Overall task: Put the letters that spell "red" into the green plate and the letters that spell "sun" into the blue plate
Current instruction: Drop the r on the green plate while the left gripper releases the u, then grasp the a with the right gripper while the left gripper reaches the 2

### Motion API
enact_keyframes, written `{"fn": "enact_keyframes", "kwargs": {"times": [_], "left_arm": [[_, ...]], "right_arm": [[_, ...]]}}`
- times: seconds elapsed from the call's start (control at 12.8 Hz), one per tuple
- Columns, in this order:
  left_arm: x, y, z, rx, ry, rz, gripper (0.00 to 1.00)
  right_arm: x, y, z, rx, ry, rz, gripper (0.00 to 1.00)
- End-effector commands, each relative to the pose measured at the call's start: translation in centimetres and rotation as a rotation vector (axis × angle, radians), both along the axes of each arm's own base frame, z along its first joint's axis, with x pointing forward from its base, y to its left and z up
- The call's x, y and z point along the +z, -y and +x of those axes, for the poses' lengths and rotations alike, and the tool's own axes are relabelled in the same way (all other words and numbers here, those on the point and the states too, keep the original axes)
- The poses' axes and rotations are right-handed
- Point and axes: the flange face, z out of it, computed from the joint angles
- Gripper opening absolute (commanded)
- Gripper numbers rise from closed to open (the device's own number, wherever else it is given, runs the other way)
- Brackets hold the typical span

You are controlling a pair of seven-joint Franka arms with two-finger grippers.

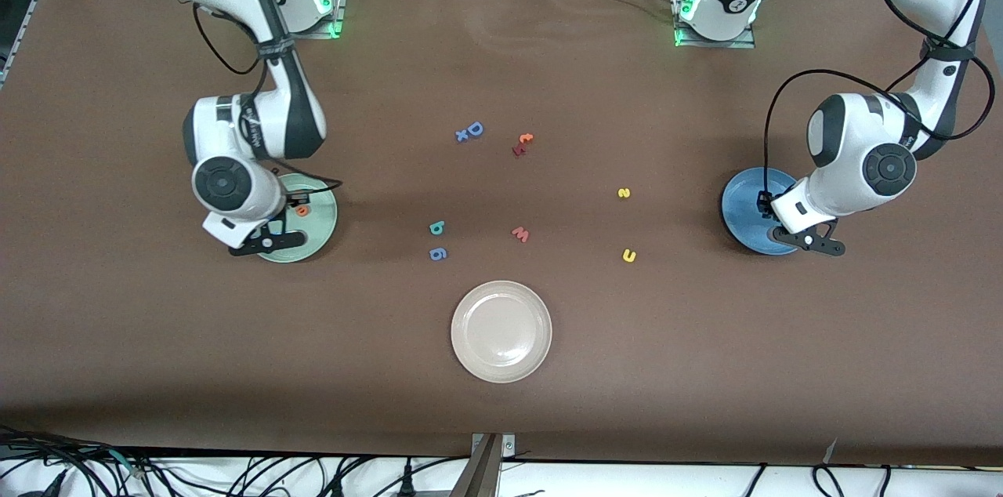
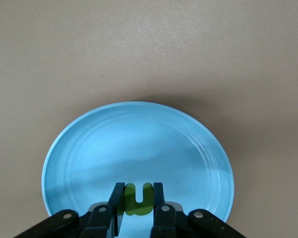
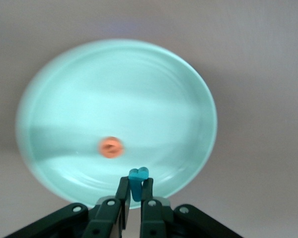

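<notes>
While left claw pinches green arch — legs up — right claw pinches upright teal r.

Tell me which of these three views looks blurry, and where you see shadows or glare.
Right wrist view: soft overall, the green plate has a smeared rim, the orange "e" is fuzzy. Left wrist view: sharp, a shadow band crosses the blue plate above the green letter. Front view: evenly lit, faint sheen on the beige-white plate, arm shadows beside both coloured plates.

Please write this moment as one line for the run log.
left gripper: shut on green letter, over blue plate | right gripper: shut on teal letter, over green plate
</notes>
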Motion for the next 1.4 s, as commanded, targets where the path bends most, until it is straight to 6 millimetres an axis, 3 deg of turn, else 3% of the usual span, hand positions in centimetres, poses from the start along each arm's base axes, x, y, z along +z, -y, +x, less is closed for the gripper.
{"fn": "enact_keyframes", "kwargs": {"times": [0.0, 0.08, 0.16, 0.23, 0.31, 0.47, 0.62, 0.7, 0.86, 1.09, 1.17, 1.32], "left_arm": [[0.1, -0.1, -0.2, 0.009, 0.013, -0.018, 0.43], [0.2, -0.1, -0.2, 0.005, 0.014, -0.017, 0.68], [0.3, 0.0, -0.1, 0.004, 0.017, -0.017, 0.74], [0.6, 0.2, 0.1, -0.002, 0.022, -0.016, 0.77], [0.7, 0.5, 0.1, -0.005, 0.022, -0.017, 0.79], [1.7, 2.0, 0.5, -0.032, 0.040, -0.020, 0.79], [3.4, 7.7, 0.6, -0.130, 0.069, -0.034, 0.79], [4.6, 11.5, 0.8, -0.195, 0.094, -0.044, 0.79], [5.5, 16.5, 0.8, -0.256, 0.116, -0.057, 0.79], [5.6, 19.8, 0.1, -0.129, 0.122, -0.066, 0.78], [5.1, 21.2, -0.5, -0.060, 0.111, -0.064, 0.78], [4.5, 24.3, -2.0, 0.055, 0.101, -0.047, 0.78]], "right_arm": [[-4.0, 2.6, 0.0, -0.021, -0.040, 0.032, 0.04], [-5.1, 2.2, -0.2, -0.033, -0.055, 0.047, 0.13], [-6.0, 2.2, -0.4, -0.048, -0.065, 0.051, 0.57], [-5.9, 2.1, -0.3, -0.064, -0.065, 0.066, 0.87], [-4.9, 1.6, 0.2, -0.059, -0.051, 0.074, 0.97], [-1.9, 0.2, 1.0, -0.058, -0.044, 0.090, 0.98], [1.1, -2.1, 2.2, -0.067, -0.062, 0.099, 0.96], [2.1, -4.3, 2.2, -0.106, -0.068, 0.112, 0.96], [3.1, -8.9, 1.8, -0.187, -0.048, 0.150, 0.95], [4.2, -17.4, 0.6, -0.272, 0.075, 0.144, 0.90], [4.1, -19.9, 0.0, -0.326, 0.130, 0.137, 0.90], [2.0, -23.2, -0.5, -0.475, 0.229, 0.107, 0.90]]}}
